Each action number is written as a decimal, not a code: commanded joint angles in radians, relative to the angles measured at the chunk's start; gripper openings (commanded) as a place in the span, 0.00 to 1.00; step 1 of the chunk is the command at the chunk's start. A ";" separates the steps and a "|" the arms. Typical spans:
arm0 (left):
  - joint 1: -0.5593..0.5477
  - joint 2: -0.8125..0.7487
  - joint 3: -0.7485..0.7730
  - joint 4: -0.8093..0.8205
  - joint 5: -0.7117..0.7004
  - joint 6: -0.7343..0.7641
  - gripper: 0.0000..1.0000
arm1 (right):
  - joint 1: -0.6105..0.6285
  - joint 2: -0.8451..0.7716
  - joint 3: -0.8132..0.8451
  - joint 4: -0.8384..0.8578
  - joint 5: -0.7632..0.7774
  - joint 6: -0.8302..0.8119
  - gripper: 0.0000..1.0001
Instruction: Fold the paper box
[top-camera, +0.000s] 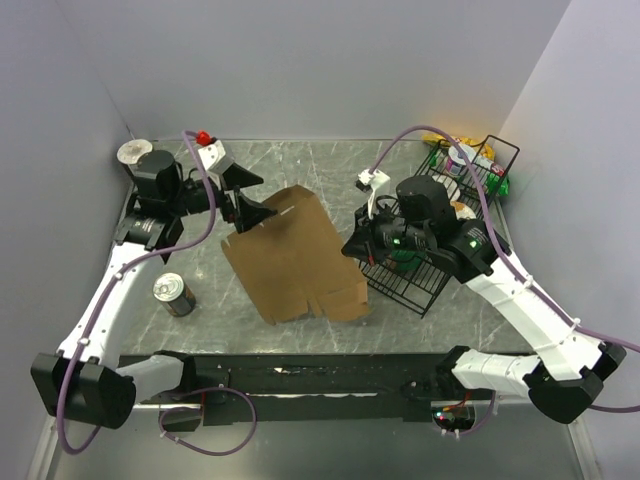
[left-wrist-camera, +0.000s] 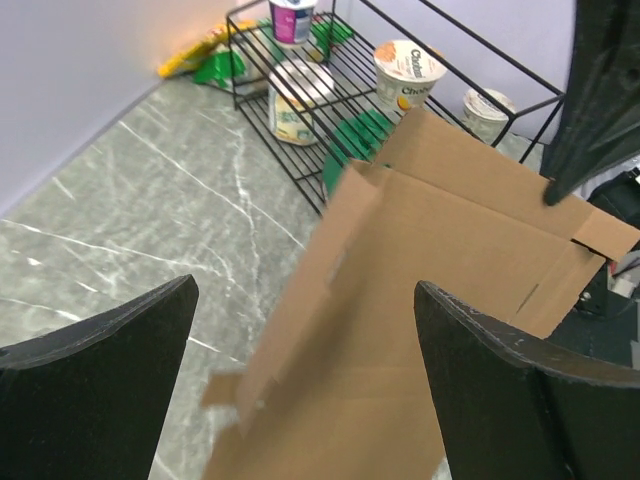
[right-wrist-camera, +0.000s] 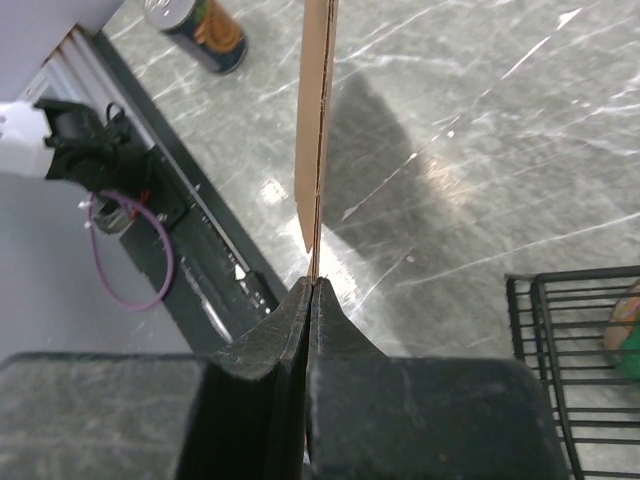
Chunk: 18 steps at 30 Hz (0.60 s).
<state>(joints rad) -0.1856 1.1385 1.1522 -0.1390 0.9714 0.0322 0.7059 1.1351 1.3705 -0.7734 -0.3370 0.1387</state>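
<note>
Your right gripper (right-wrist-camera: 312, 288) is clamping the right edge of the box (top-camera: 300, 260) while your left gripper (top-camera: 250, 198), spread wide and empty, is hovering at its upper-left edge.

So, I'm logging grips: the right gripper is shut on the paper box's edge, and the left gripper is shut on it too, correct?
Not quite. The left gripper is open, spread wide and not clamping the paper box; the left wrist view shows it. The right gripper is indeed shut on the box's edge.
</note>
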 joint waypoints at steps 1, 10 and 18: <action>-0.029 0.027 0.003 0.076 0.007 -0.023 0.96 | -0.005 -0.034 -0.019 0.036 -0.063 -0.017 0.00; -0.081 0.035 -0.016 0.092 -0.082 -0.026 0.71 | -0.006 -0.026 -0.036 0.045 -0.065 -0.034 0.00; -0.138 0.017 -0.026 0.052 -0.187 0.018 0.39 | -0.006 0.003 -0.010 0.025 -0.005 -0.048 0.00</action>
<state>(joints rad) -0.2966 1.1835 1.1313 -0.0937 0.8478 0.0154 0.7059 1.1271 1.3331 -0.7708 -0.3775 0.1104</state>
